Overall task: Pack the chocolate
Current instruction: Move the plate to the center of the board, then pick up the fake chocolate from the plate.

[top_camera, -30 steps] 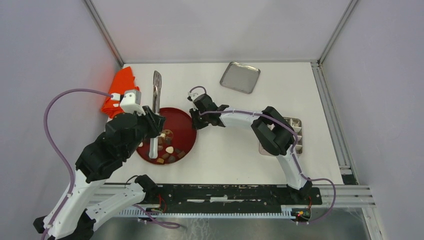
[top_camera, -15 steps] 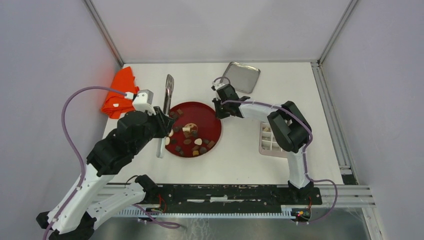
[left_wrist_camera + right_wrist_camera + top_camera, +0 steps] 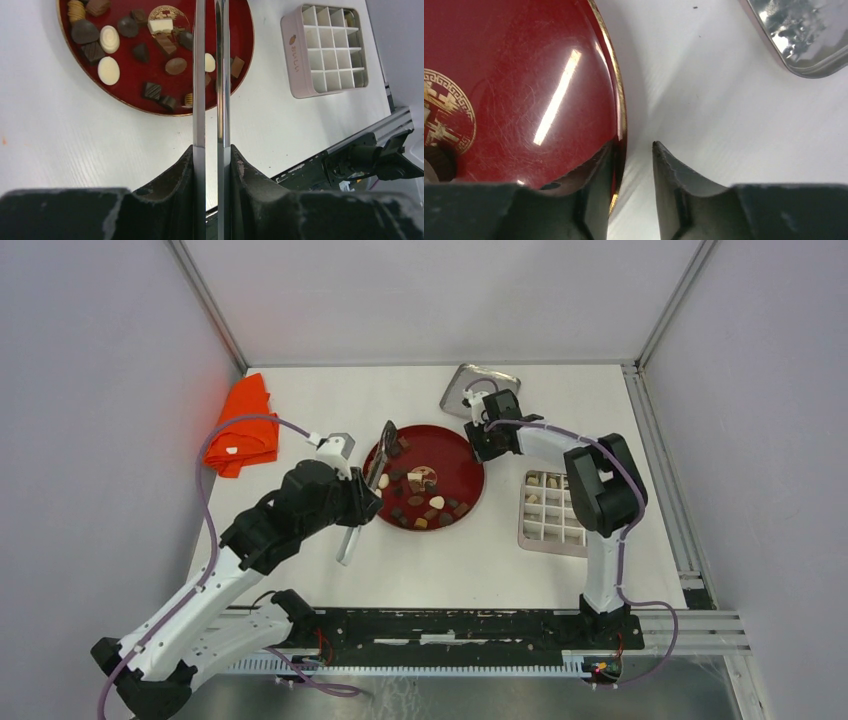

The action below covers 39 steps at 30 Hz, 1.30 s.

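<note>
Straddling one red plate's [image 3: 462,472] rim, right pincer [image 3: 634,165]; left pincer [image 3: 211,155] grips one tongs [image 3: 210,75]; chocolates [image 3: 150,91] uncountable.

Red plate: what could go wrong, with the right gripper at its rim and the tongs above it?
The right gripper only straddles the thin rim of the red plate; it may slip or tilt the plate, and loose chocolate could slide off. The tongs in the left gripper hang over the plate and might knock pieces out.

One red plate [image 3: 455,472], roughly eighteen chocolates [image 3: 109,71], one grid box [image 3: 553,512], one lid [image 3: 462,390].
</note>
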Tool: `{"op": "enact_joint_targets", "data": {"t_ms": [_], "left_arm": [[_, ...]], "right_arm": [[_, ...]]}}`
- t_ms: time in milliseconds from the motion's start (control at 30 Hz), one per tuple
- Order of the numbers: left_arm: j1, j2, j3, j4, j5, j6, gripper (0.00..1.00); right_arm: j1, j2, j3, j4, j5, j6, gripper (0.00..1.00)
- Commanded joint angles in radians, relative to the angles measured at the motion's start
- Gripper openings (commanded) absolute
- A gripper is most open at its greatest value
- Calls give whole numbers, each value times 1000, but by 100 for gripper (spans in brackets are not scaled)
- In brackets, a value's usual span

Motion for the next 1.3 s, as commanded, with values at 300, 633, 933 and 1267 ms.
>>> {"op": "enact_joint_targets", "data": {"t_ms": [300, 633, 933, 1267], "left_arm": [[0, 172, 7, 32, 155, -48, 11], [-2, 360, 83, -82, 191, -4, 19], [-28, 526, 174, -207, 65, 22, 23], [-27, 601, 254, -328, -49, 58, 30]], "right_arm": [[-52, -241, 39, -130, -310, -417, 74], [-94, -694, -329, -113, -592, -596, 98], [-252, -768, -434, -54, -785, -552, 98], [-251, -733, -418, -98, -817, -557, 97]]}}
